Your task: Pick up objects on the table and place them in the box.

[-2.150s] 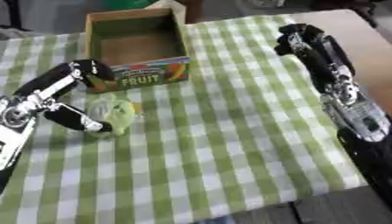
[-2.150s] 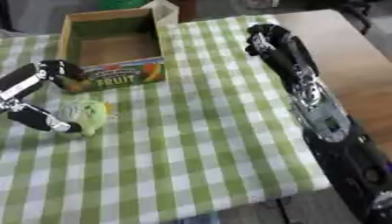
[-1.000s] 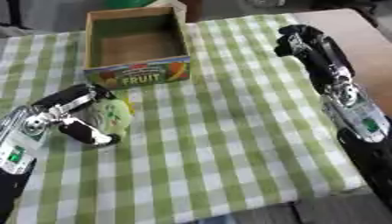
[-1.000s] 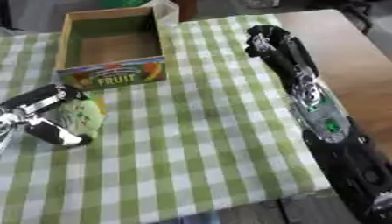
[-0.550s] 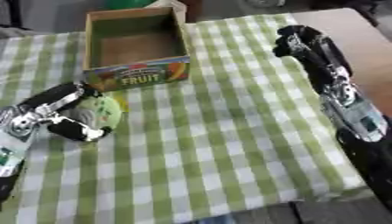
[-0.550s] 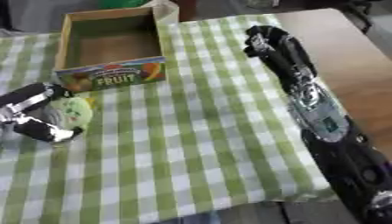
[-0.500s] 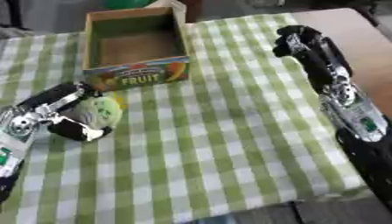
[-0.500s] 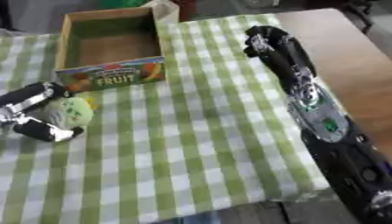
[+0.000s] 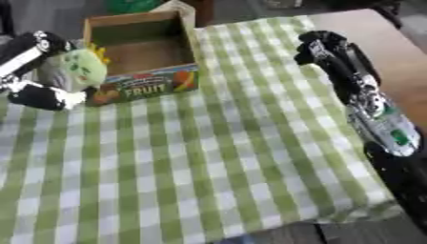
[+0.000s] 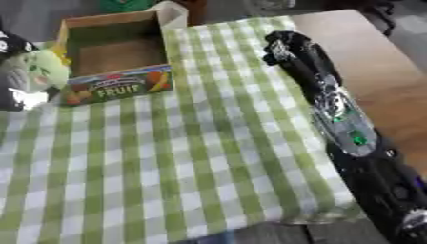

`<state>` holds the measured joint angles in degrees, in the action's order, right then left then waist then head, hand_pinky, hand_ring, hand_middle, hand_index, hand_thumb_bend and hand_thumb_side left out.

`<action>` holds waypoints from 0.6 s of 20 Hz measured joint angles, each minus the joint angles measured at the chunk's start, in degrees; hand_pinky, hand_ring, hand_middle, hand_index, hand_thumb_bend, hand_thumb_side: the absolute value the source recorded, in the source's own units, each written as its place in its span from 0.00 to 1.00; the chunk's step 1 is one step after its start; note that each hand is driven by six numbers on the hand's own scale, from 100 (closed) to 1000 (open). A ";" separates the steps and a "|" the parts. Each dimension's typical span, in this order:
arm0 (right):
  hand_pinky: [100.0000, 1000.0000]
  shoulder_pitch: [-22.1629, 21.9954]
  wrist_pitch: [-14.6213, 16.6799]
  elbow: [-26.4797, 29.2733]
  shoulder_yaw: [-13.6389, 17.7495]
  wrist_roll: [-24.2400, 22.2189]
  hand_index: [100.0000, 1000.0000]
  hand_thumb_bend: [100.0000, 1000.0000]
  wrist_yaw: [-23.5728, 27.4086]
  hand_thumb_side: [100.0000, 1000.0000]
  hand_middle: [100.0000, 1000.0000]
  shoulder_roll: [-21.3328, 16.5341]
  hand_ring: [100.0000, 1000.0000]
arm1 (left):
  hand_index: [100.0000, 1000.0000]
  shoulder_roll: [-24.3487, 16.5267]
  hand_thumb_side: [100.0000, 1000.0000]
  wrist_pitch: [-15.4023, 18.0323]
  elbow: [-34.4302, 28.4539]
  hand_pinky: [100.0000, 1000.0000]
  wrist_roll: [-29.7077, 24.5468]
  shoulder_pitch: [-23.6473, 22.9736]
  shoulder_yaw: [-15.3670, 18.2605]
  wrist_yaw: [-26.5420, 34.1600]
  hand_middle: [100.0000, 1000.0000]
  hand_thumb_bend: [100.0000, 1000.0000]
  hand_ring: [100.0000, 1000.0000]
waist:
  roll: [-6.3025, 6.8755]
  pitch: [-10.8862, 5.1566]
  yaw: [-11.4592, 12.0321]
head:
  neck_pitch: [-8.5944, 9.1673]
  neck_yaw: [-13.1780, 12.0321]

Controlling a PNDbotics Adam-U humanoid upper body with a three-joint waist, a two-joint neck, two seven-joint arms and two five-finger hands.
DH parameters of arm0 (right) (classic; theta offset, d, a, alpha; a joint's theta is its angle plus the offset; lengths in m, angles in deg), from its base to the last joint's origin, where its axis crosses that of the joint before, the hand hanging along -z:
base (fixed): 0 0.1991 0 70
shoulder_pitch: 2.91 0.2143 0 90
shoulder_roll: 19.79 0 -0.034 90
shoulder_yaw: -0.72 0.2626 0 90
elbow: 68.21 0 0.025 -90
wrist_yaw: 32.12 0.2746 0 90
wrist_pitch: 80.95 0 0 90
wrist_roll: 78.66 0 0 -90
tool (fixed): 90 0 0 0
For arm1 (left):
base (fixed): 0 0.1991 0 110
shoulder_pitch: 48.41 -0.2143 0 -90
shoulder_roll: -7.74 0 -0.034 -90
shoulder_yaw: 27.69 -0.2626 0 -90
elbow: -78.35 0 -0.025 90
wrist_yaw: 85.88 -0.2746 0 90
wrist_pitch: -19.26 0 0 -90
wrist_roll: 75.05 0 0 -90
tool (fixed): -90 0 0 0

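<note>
We see our left hand at the left edge of the view, its black fingers above and its thumb below curled round a pale green, rounded soft object with small darker marks on it and a bit of yellow at its upper edge. The object is held clear of the green-and-white checked tablecloth, just beside the left wall of the open cardboard box and about level with its rim; we cannot tell whether it touches the wall. In the right eye view the same object sits at the picture's left edge, overlapping the box's front left corner.

The box stands near the far left part of the table, its brown inside bare as far as we can see, a separate whitish object behind its far right corner. Its front wall carries a coloured label with the word FRUIT and pictures of fruit.

Our right arm comes in from the lower right and stretches up along the right side of the cloth. Our right hand lies at the far end of it, near the cloth's right edge and well apart from the box; its dark fingers look bent inward with nothing in them. Bare brown tabletop shows beyond the cloth on the right.
</note>
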<state>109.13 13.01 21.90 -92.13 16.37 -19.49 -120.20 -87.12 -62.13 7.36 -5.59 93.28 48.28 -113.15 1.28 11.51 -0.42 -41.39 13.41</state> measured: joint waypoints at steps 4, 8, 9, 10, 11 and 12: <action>0.62 2.54 -0.22 0.02 -1.27 -1.25 0.68 0.00 0.00 0.54 0.51 1.01 0.56 | 0.61 1.66 0.07 -0.75 5.79 0.36 4.79 2.34 3.01 -2.84 0.40 0.06 0.32 | 0.01 0.80 -3.71 | 1.24 -2.25; 0.62 4.96 -0.49 0.24 -2.56 -2.59 0.68 0.00 -0.01 0.53 0.51 2.34 0.56 | 0.62 3.10 0.06 -0.62 11.93 0.37 9.90 4.05 6.06 -6.85 0.42 0.08 0.33 | 0.02 1.42 -7.41 | 2.38 -5.33; 0.62 5.44 -0.56 0.30 -2.90 -2.95 0.68 0.00 -0.02 0.53 0.51 2.67 0.56 | 0.62 3.36 0.06 -0.70 13.42 0.38 11.24 4.54 6.84 -7.96 0.42 0.09 0.34 | 0.02 1.63 -8.33 | 2.69 -6.15; 0.62 5.91 -0.62 0.33 -3.22 -3.28 0.68 0.00 -0.06 0.53 0.51 3.02 0.56 | 0.62 3.64 0.05 -0.85 14.95 0.38 12.61 5.08 7.65 -9.04 0.42 0.10 0.34 | 0.03 1.85 -9.19 | 2.89 -6.94; 0.62 6.26 -0.65 0.34 -3.48 -3.58 0.68 0.00 -0.14 0.53 0.51 3.29 0.56 | 0.63 3.90 0.05 -0.96 16.35 0.39 13.91 5.49 8.34 -10.09 0.44 0.12 0.36 | 0.05 2.04 -9.88 | 3.17 -7.62; 0.62 6.62 -0.71 0.35 -3.74 -3.86 0.68 0.00 -0.22 0.53 0.51 3.59 0.56 | 0.63 4.09 0.04 -1.05 17.64 0.41 15.18 5.90 9.03 -11.08 0.46 0.17 0.38 | 0.14 2.28 -10.51 | 3.38 -8.29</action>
<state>115.74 12.30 22.25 -95.87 12.51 -19.71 -116.61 -83.03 -63.18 25.00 9.58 99.18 57.31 -124.23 1.42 13.79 -10.93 -38.01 5.12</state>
